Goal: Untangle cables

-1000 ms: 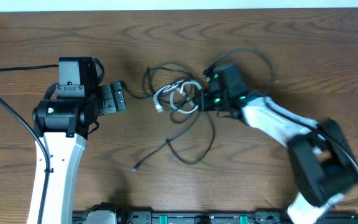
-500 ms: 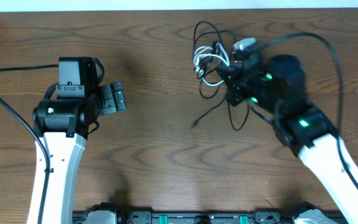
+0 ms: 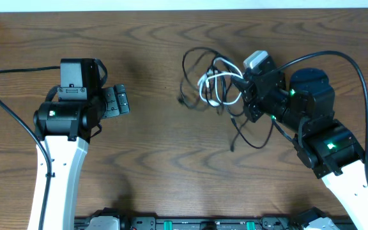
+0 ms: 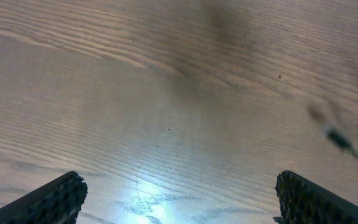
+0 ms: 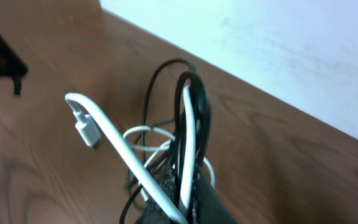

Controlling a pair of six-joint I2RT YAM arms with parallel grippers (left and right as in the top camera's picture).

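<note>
The right gripper (image 3: 243, 90) is clamping the tangled thin black and white cables (image 3: 211, 83); the left gripper (image 3: 122, 101) is hovering, jaws apart.

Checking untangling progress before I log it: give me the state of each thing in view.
left gripper: open, empty, over the table.
right gripper: shut on the cables.
cables: one tangled bunch, black loops spreading out from the grip, loose black ends trailing.
white cable: looped through the black ones, plug end sticking out free.
</note>
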